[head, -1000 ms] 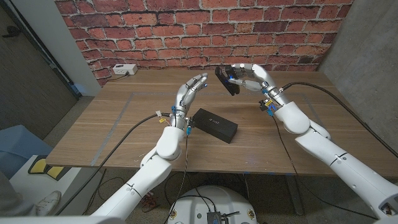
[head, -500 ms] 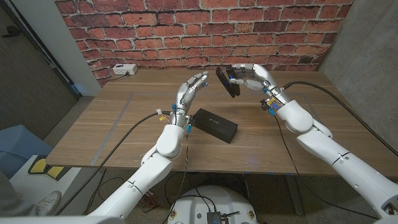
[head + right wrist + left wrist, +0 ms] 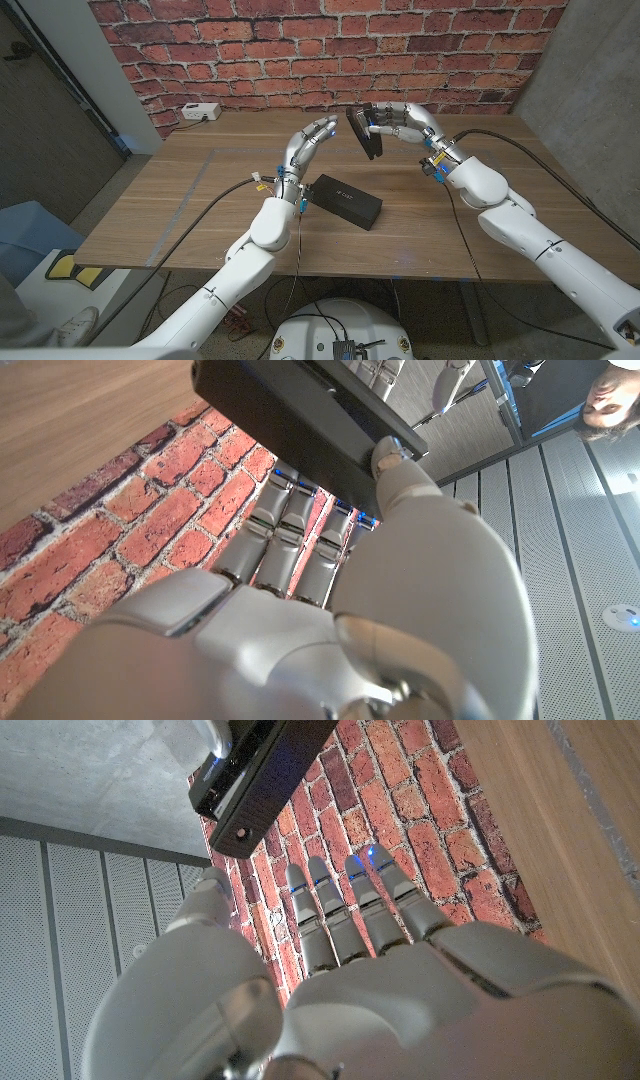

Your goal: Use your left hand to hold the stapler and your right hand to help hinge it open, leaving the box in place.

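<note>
Stapler (image 3: pixel 363 131), black, held tilted in the air above the far part of the wooden tabletop (image 3: pixel 200 200), clamped by the right robot hand (image 3: pixel 400 122), whose fingers curl over its upper edge; in the right wrist view the same stapler (image 3: pixel 300 410) lies across the fingertips with the thumb pressed on its end. Left robot hand (image 3: pixel 305 148) raised just beside the stapler, fingers spread and extended toward it, holding nothing; in the head view a small gap separates its fingertips from the stapler; in the left wrist view the stapler (image 3: pixel 255 780) hangs just past the fingers (image 3: pixel 340 910), apart from them. Black rectangular box (image 3: pixel 345 200) lying flat on the tabletop near the left wrist, below and between the two hands, touched by neither. Surface: brown wood-grain tabletop with faint pale tape lines (image 3: pixel 190 195) on its left half; a white power strip (image 3: pixel 200 112) at the far left edge. Room: red brick wall (image 3: pixel 250 50) behind the tabletop; grey panels at either side; black cables (image 3: pixel 215 200) trailing from both wrists.
</note>
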Action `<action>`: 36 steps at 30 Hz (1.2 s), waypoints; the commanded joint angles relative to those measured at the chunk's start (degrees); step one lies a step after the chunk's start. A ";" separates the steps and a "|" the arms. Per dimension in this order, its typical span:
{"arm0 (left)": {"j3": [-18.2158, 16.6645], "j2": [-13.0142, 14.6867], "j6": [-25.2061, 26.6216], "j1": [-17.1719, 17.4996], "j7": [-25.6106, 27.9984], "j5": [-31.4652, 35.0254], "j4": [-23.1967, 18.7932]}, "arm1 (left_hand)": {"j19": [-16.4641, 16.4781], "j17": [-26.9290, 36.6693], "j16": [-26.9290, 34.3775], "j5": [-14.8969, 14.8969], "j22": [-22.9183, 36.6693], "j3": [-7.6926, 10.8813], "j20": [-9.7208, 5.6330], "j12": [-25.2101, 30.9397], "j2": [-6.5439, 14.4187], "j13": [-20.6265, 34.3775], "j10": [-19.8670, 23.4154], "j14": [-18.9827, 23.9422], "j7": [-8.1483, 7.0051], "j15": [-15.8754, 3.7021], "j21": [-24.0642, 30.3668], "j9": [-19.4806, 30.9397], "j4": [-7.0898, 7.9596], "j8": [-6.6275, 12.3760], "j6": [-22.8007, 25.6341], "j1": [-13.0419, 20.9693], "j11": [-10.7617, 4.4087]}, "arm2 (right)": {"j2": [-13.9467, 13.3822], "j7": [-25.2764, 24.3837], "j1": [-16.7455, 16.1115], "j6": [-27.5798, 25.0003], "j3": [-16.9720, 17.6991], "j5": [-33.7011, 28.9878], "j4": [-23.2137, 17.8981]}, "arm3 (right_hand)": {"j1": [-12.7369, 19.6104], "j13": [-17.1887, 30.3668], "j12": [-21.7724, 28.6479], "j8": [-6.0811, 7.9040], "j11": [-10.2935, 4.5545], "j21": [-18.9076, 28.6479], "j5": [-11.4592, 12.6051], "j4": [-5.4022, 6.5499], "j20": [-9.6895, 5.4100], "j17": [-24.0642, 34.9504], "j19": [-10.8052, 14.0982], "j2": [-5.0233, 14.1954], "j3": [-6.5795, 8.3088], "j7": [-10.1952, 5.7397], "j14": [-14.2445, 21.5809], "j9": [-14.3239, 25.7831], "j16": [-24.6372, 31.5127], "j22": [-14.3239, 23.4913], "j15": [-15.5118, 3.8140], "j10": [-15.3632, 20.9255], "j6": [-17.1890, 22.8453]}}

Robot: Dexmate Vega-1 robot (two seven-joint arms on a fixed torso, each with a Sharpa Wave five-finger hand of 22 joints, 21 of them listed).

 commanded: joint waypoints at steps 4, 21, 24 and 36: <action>0.79 2.02 1.33 -1.43 -4.02 -1.87 -0.91 | -0.47 0.15 0.02 -0.08 0.14 -0.36 0.49 0.37 -0.08 0.28 0.77 0.02 -0.05 -8.05 -0.36 -0.09 0.30 0.42 1.10 0.09 -0.06 | -0.29 7.48 1.05 -2.21 -0.93 8.38 0.14 | -1.66 15.74 3.62 0.12 -1.57 0.99 0.02 1.58 -7.02 4.12 0.42 2.49 2.20 0.95 5.72 0.16 -0.13 0.36 -11.96 1.83 1.49; 1.84 3.20 2.01 -2.69 -7.13 -3.38 -0.58 | -1.92 0.13 -0.55 -0.02 0.13 -0.88 1.56 -0.88 -0.35 0.43 -2.39 -1.91 -0.32 -6.56 -1.63 -0.64 0.28 -1.31 -2.59 0.33 0.05 | 0.30 9.38 1.52 -4.06 -1.71 10.61 -0.86 | -2.01 16.54 3.86 0.30 -1.38 1.86 -0.06 1.50 -6.82 4.59 0.32 2.38 2.55 1.28 5.68 0.15 -0.19 0.37 -11.96 2.14 1.96; 1.92 2.77 0.65 -2.54 -7.38 -3.84 0.15 | -2.34 0.14 -0.61 -0.05 0.13 -1.02 1.69 -1.01 -0.50 0.47 -2.78 -2.26 -0.33 -6.69 -1.89 -0.70 0.26 -1.43 -2.98 0.35 -0.08 | 0.41 9.94 1.56 -4.70 -1.67 11.92 -0.63 | -2.06 16.62 3.83 0.27 -1.39 1.98 -0.05 1.49 -6.92 4.64 0.26 2.40 2.63 1.23 5.66 0.14 -0.23 0.36 -11.93 2.10 1.91; 1.45 1.94 -0.46 -1.09 -5.77 -3.87 0.11 | -2.14 0.39 0.14 0.00 0.13 -1.62 1.82 -0.27 -0.20 0.63 -1.34 -1.17 0.01 -6.74 -2.35 -0.98 1.15 -0.56 -1.00 -1.04 0.22 | 0.59 10.62 1.54 -5.48 -1.66 13.05 0.06 | -2.21 16.71 3.65 0.27 -1.48 2.52 -0.05 1.33 -6.87 4.94 0.05 2.29 2.87 1.17 5.76 0.11 -0.22 0.34 -11.96 2.18 1.97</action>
